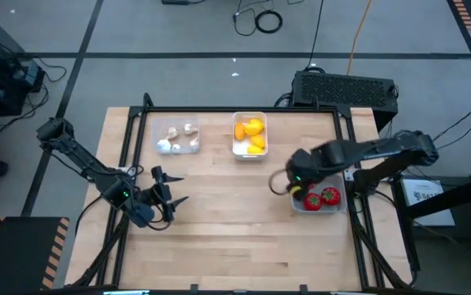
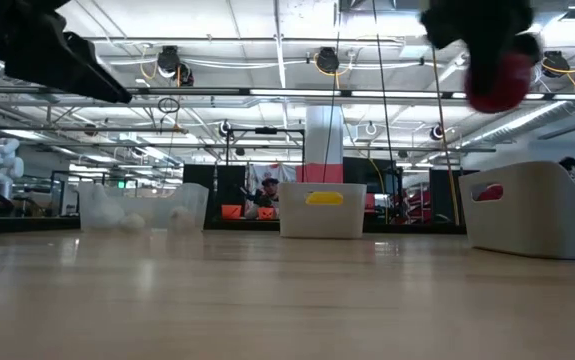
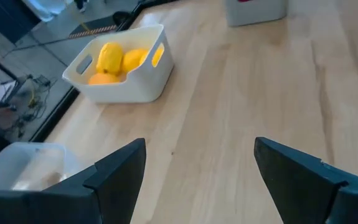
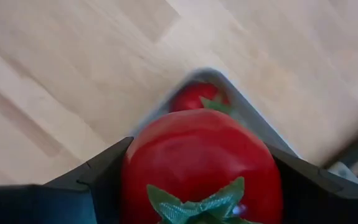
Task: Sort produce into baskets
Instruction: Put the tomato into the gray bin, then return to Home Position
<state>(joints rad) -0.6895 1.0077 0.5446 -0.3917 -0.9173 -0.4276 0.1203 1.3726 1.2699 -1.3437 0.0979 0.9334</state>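
Observation:
My right gripper (image 1: 298, 190) is shut on a red tomato with a green top (image 4: 202, 163), above the left end of the grey basket (image 1: 340, 206), which holds other tomatoes (image 1: 328, 196). The held tomato also shows high in the low view (image 2: 497, 80). The white basket (image 1: 249, 151) holds yellow and orange fruits (image 1: 251, 131). The clear basket (image 1: 176, 136) holds whitish garlic bulbs (image 1: 169, 144). My left gripper (image 1: 169, 189) is open and empty over the table's left side. My right gripper pinches the tomato's round sides (image 4: 135, 168) between its two fingers (image 4: 98, 171), one on each side. The fingers point down from above. The tomato is lifted clear, above the grey basket's corner (image 4: 210, 76).
A black box (image 1: 346, 88) stands beyond the table's far right edge. Bare wooden table (image 1: 227, 221) lies between the two arms and toward the near edge. Cables lie on the floor behind.

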